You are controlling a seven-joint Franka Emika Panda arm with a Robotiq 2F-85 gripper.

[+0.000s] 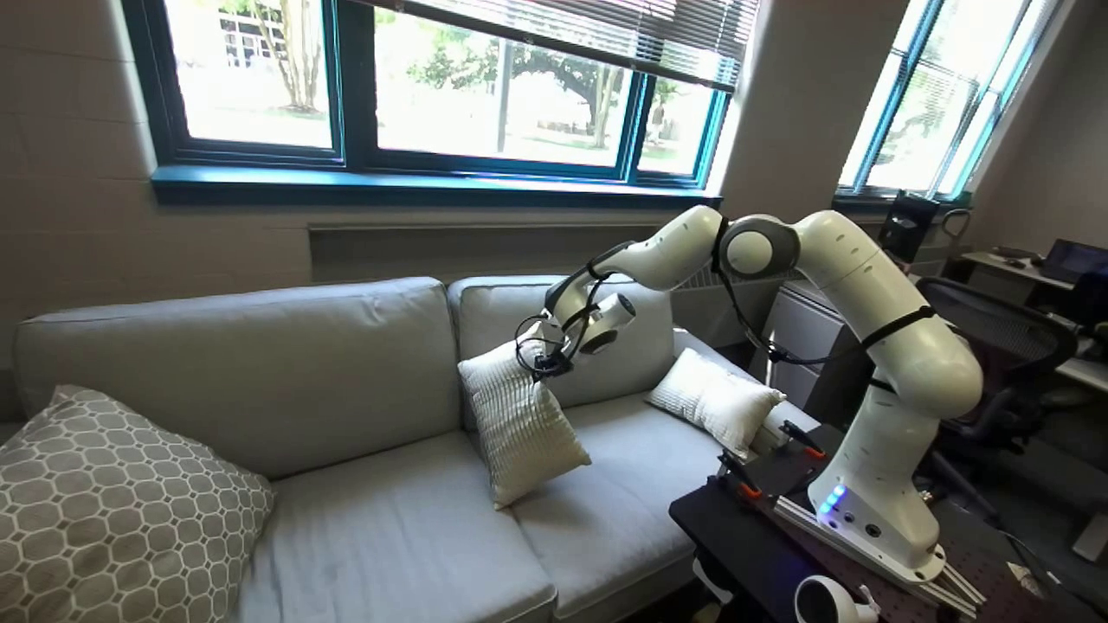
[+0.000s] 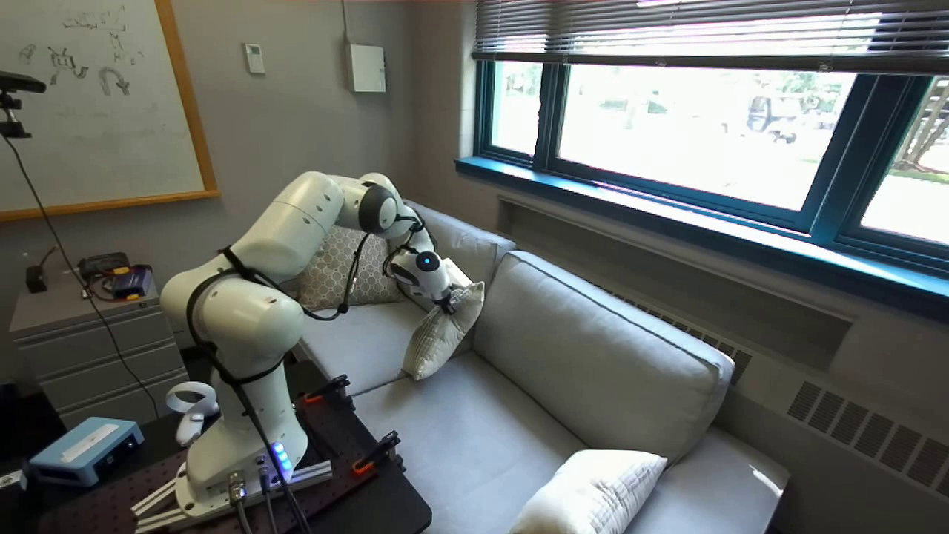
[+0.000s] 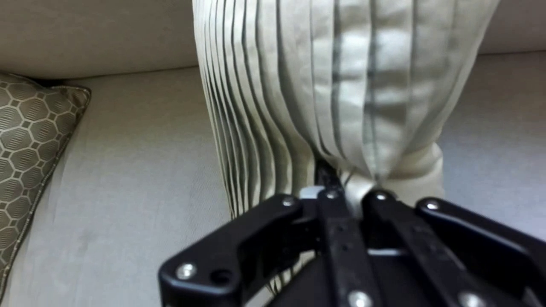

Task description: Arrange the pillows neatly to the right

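Note:
A cream-white pleated pillow [image 1: 528, 433] hangs tilted over the seam between the two seat cushions. It also shows in an exterior view [image 2: 435, 340] and fills the upper middle of the wrist view [image 3: 349, 76]. My gripper [image 1: 547, 368] is shut on its upper part; the gripper shows in an exterior view [image 2: 447, 305] and in the wrist view [image 3: 347, 187], with bunched cloth between the fingers. The fingertips are partly hidden in the folds. I cannot tell whether the pillow's lower corner touches the seat. The second cream-white pillow [image 1: 715, 400] lies against the sofa arm, also in an exterior view [image 2: 593, 495].
A larger beige lattice pillow [image 1: 130, 510] leans at the sofa's far end from the second pillow, also in the wrist view [image 3: 30, 132]. Grey back cushions [image 1: 242, 372] stand behind. The black robot table [image 1: 736, 528] with clamps [image 1: 740, 476] borders the sofa front.

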